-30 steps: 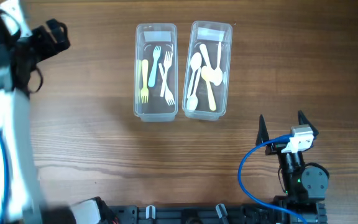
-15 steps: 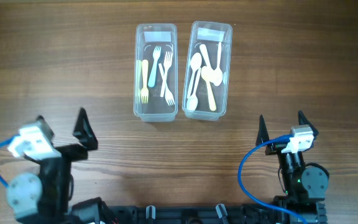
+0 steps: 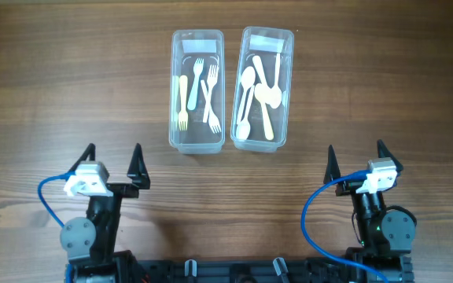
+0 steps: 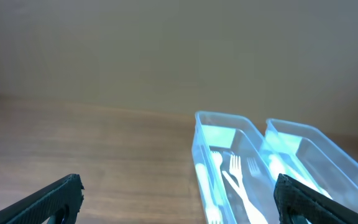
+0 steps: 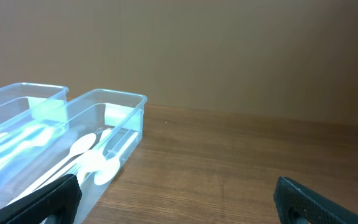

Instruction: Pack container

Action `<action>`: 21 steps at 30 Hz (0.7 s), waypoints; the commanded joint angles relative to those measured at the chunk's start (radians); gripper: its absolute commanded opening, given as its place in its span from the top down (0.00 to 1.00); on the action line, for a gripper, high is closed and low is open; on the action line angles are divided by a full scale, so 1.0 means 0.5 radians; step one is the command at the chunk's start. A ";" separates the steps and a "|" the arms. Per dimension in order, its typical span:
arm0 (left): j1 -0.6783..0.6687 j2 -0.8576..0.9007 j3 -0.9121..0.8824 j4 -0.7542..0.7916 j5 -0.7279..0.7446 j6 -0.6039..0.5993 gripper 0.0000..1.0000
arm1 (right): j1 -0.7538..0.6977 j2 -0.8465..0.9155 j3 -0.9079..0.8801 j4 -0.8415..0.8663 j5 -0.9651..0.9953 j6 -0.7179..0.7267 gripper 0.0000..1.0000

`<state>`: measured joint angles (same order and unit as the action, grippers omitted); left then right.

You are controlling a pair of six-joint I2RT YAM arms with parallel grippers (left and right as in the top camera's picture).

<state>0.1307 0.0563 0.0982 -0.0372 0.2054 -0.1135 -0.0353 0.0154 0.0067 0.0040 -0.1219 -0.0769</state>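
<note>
Two clear plastic containers stand side by side at the table's far middle. The left container [image 3: 197, 90] holds several forks, white, yellow and blue; it also shows in the left wrist view [image 4: 227, 165]. The right container [image 3: 263, 88] holds several white and yellow spoons; it also shows in the right wrist view [image 5: 98, 146]. My left gripper [image 3: 114, 163] is open and empty at the near left. My right gripper [image 3: 356, 159] is open and empty at the near right. Both are well short of the containers.
The wooden table [image 3: 69, 94] carries nothing else. A black rail [image 3: 234, 271] runs along the near edge between the two arm bases. Blue cables loop beside each arm.
The left arm has swung from the far left edge down to the near left and is still moving near its base, gripper open. The right arm has not moved.
</note>
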 commanded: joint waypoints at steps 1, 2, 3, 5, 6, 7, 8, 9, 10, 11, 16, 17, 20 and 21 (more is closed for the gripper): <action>-0.034 -0.108 -0.098 0.024 -0.011 0.001 0.00 | 0.008 -0.016 -0.002 0.006 0.042 -0.004 0.00; -0.036 -0.107 -0.112 0.033 -0.011 0.001 0.00 | 0.008 -0.016 -0.002 0.006 0.042 -0.004 0.00; -0.040 -0.107 -0.122 0.040 -0.011 0.001 0.00 | 0.008 -0.016 -0.002 0.006 0.042 -0.004 0.00; -0.061 -0.107 -0.149 0.040 -0.011 0.001 0.00 | 0.008 -0.016 -0.002 0.006 0.042 -0.004 0.00; -0.077 -0.107 -0.164 0.040 -0.011 0.002 0.00 | 0.008 -0.016 -0.002 0.006 0.042 -0.003 0.00; -0.089 -0.107 -0.177 0.039 -0.012 0.002 0.00 | 0.008 -0.016 -0.002 0.006 0.042 -0.003 0.00; -0.098 -0.107 -0.185 0.021 -0.017 0.002 0.00 | 0.008 -0.015 -0.002 0.006 0.042 -0.004 0.00; -0.100 -0.107 -0.185 0.002 -0.027 0.002 0.00 | 0.008 -0.015 -0.002 0.006 0.042 -0.004 0.00; -0.101 -0.107 -0.185 -0.013 -0.039 0.002 0.00 | 0.008 -0.014 -0.002 0.006 0.042 -0.003 0.00; -0.101 -0.107 -0.185 -0.030 -0.043 0.002 0.00 | 0.008 -0.011 -0.002 0.006 0.042 -0.004 0.00; -0.101 -0.107 -0.185 -0.044 -0.066 0.003 0.00 | 0.008 -0.008 -0.002 0.006 0.042 -0.004 0.00; -0.101 -0.107 -0.185 -0.044 -0.065 0.002 0.00 | 0.008 -0.008 -0.002 0.006 0.042 -0.003 0.00; -0.101 -0.107 -0.185 -0.044 -0.064 0.002 0.00 | 0.008 -0.008 -0.002 0.006 0.042 -0.004 0.00; -0.101 -0.107 -0.185 -0.043 -0.064 0.002 0.00 | 0.008 -0.008 -0.002 0.006 0.042 -0.004 0.00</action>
<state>0.0868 0.0147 0.0158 -0.0597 0.1825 -0.1135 -0.0353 0.0154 0.0067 0.0040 -0.1219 -0.0769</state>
